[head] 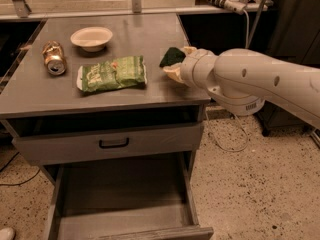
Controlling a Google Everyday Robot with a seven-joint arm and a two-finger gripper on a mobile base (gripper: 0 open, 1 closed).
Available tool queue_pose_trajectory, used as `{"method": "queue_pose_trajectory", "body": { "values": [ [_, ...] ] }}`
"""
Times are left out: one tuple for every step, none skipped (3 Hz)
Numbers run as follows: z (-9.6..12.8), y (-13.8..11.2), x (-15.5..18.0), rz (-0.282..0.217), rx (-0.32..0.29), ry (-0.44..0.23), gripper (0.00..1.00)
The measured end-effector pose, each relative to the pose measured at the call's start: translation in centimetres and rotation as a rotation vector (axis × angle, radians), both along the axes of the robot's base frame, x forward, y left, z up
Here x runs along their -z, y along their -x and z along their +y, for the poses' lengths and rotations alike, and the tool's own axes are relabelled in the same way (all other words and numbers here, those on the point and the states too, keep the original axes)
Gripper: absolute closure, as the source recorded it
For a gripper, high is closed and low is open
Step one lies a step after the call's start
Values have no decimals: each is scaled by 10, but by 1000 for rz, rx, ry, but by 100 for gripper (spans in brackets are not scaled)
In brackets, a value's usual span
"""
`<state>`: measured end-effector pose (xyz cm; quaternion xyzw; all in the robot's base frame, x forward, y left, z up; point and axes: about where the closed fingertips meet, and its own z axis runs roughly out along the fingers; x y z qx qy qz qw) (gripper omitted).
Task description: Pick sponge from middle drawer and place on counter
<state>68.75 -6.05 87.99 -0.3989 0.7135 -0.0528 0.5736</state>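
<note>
the sponge (171, 57) shows you a small dark green face, tilted, pinched in the gripper (177, 62) over the right end of the bench (150, 31) (whether it touches the top, you cannot tell). i'd judge it is held there, clear of the green snack bag (114, 74), ready for set-down. below, the middle drawer (125, 204) stands pulled open with no sponge in it.

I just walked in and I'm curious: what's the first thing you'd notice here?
The big white robot arm on the right stands out most, its gripper shut on a dark green sponge at the right side of the grey counter. Next comes the green snack bag lying mid-counter, then the drawer pulled open at the bottom.
</note>
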Motion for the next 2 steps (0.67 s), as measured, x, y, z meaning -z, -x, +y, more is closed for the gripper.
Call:
{"method": "queue_pose_trajectory", "body": {
  "values": [
    [4,2,-2,-2,-7,-3,81],
    [4,2,-2,-2,-7,-3,58]
  ]
}}
